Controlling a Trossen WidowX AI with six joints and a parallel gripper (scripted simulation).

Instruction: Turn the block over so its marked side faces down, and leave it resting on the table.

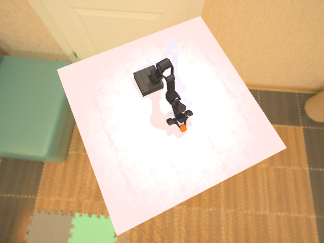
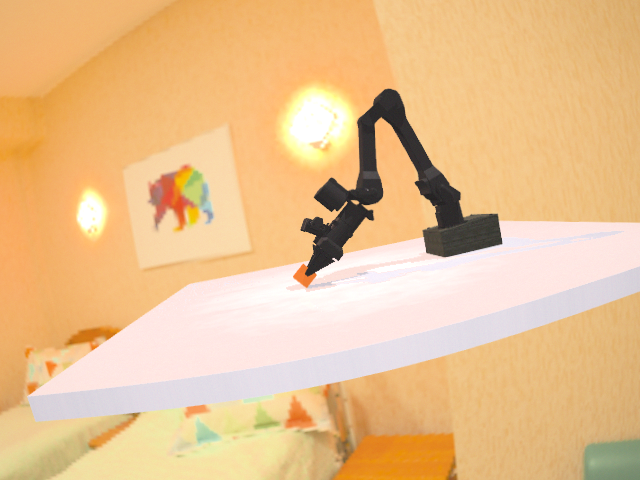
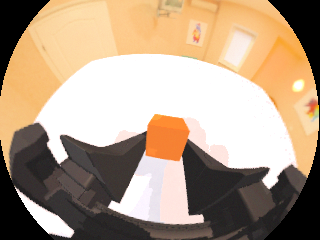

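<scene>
1. Now the gripper is clamped on the orange block; the fingers stand part-way apart, pinching it at their tips.
2. Seen from the side, the block sits tilted on one low corner, touching or just above the table; which of the two I cannot tell.
3. From above, the block lies near the middle of the tabletop, well apart from every edge and corner; the base stands behind it, toward the far edge by the door.
4. The wrist leans forward, so the fingers slant down toward the block rather than pointing straight down; my judgement is that the turn is under way and not finished.
5. No mark shows on any orange face in view; so which side is marked I cannot tell, and the amount of turn left is a guess.
6. To do this step well, keep the pinch firm while the wrist rolls; a slack hold would let the block twist on the pads.
7. Pivot about the low corner, or lift slightly first; dragging the corner across the top could pry the block out of the fingers.
8. Bring a flat face level with the table before letting go; a release from a tilt would let the block tumble onto the wrong side.
9. Then open gently and draw straight back along the fingers' line; a sideways exit could knock the block over.
</scene>
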